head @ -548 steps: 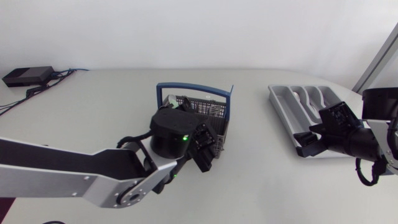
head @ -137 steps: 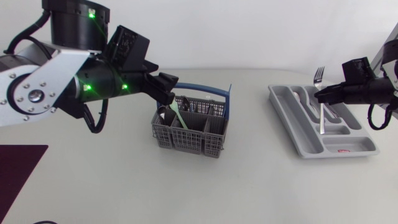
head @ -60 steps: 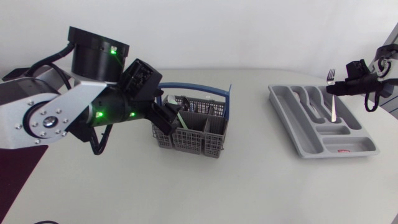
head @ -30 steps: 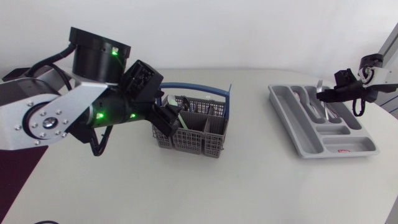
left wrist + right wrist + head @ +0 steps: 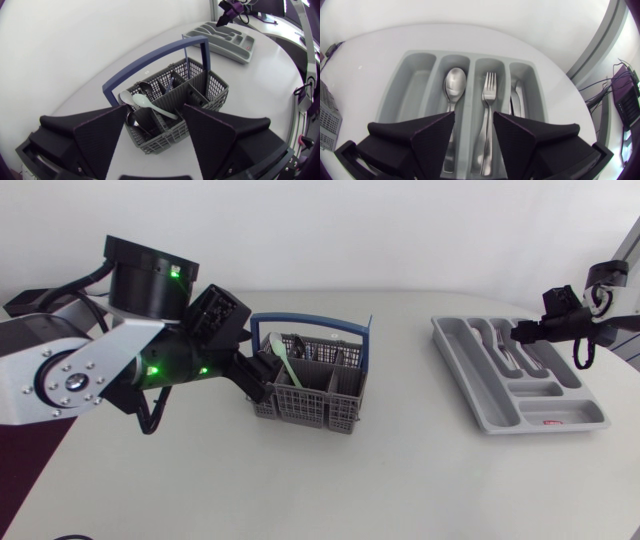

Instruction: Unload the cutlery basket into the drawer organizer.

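My left tool [image 5: 262, 376] and right tool [image 5: 473, 120] hang released. The pale plastic spoon [image 5: 150, 106] in the grey mesh basket [image 5: 212, 92] looks light and slick, so I'd pinch it mid-handle.

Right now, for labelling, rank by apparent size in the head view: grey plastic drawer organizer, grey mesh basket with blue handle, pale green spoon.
1. grey plastic drawer organizer
2. grey mesh basket with blue handle, somewhat smaller
3. pale green spoon, clearly smallest

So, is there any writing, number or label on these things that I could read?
No text here can be read.
Red sticker on the drawer organizer: too small to read.
Cutlery basket: no print visible.
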Robot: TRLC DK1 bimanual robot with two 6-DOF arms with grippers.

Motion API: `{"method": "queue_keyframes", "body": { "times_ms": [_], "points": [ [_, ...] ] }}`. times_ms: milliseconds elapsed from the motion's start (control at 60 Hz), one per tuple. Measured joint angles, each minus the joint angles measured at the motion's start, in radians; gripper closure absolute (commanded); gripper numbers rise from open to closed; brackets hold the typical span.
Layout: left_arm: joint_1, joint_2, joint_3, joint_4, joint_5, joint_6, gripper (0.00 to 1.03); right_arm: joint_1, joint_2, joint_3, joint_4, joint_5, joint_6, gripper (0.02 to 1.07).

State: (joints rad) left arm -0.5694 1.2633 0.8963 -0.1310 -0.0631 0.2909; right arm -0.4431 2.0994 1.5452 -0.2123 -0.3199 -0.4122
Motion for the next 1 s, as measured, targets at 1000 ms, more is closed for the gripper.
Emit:
{"method": "queue_keyframes", "body": {
  "times_ms": [1000],
  "points": [
    [-0.089, 0.330, -0.040, 0.494, -0.085, 0.271, 0.43, 0.339, -0.878, -0.988, 0.233, -0.043, -0.060, 0.40]
  ]
}}
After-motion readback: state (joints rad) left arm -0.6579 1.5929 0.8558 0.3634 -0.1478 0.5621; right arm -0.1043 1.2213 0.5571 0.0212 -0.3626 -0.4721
